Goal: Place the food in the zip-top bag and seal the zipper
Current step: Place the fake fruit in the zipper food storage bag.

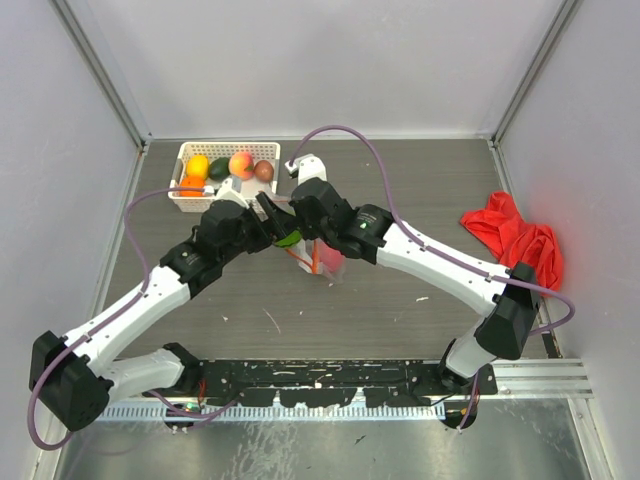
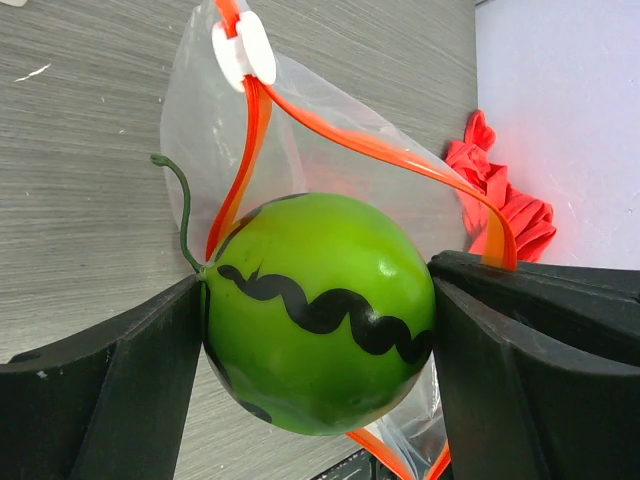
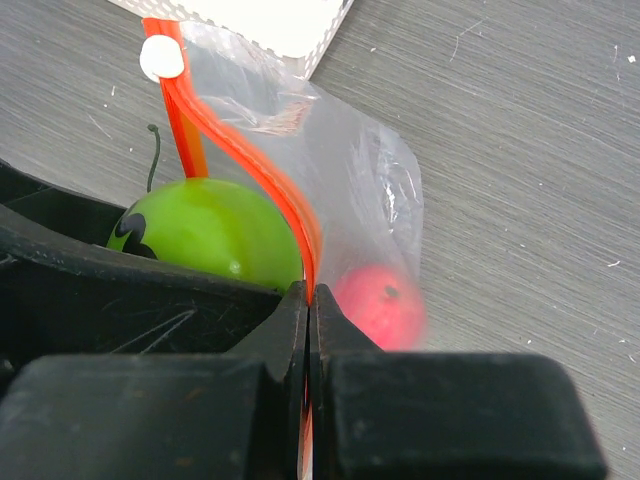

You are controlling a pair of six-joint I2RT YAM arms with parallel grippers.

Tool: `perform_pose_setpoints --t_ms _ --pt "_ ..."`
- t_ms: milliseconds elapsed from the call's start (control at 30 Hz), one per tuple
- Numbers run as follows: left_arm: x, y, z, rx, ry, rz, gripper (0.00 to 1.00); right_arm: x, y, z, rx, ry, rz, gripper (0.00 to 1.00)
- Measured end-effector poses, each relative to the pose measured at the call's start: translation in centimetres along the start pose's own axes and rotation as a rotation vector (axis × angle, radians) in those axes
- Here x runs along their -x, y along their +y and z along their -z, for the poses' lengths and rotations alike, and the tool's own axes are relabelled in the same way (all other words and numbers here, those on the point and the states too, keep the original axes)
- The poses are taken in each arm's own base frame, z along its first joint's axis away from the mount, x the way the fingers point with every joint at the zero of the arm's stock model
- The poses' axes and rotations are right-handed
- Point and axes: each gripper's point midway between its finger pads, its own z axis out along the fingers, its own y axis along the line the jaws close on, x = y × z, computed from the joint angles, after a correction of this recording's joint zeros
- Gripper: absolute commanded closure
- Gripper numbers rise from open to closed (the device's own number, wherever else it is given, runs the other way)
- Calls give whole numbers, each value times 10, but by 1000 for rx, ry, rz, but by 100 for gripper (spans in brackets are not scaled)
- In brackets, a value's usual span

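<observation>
Near the middle of the bench, the left gripper (image 2: 320,345) clasps a light green toy melon (image 2: 320,325) with dark wavy stripes, one black finger pressed to each side. It holds the melon at the open mouth of the zip-top bag (image 2: 330,160). In the left wrist view the fruit sits between the parted halves of the orange-red zipper strip (image 2: 380,150), which meet at the white slider (image 2: 243,50). The right gripper (image 3: 310,300) is pinched tight on one half of that strip, holding the mouth up. A red toy fruit (image 3: 380,305) already lies inside the clear pouch. By the far edge, left of centre, a white lattice basket (image 1: 180,200) holds a yellow fruit (image 1: 198,165), a dark green fruit (image 1: 219,167), a peach-pink fruit (image 1: 241,164), a brown fruit (image 1: 264,171) and an orange fruit (image 1: 191,185). A red cloth (image 1: 515,240) lies crumpled at the right edge.
</observation>
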Motion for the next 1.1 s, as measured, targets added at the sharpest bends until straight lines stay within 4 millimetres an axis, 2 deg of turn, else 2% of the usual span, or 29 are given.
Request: perform_pose_setpoints --t_ms 433,800,900,1000,1100 --pt "3 -6 3 12 -8 -24 24 -1 2 0 13 2 -23 99" --pt "-5 -12 -13 102 -67 -179 23 -8 -15 -1 -21 29 -35 100" --pt "-9 -3 -23 165 -74 -229 22 -11 -14 2 -7 32 -45 99" --pt "-21 13 -38 242 -52 -289 21 -5 -3 12 51 9 -74 99" --pt "-33 28 -43 303 -20 -345 21 0 -4 21 69 -12 -89 99"
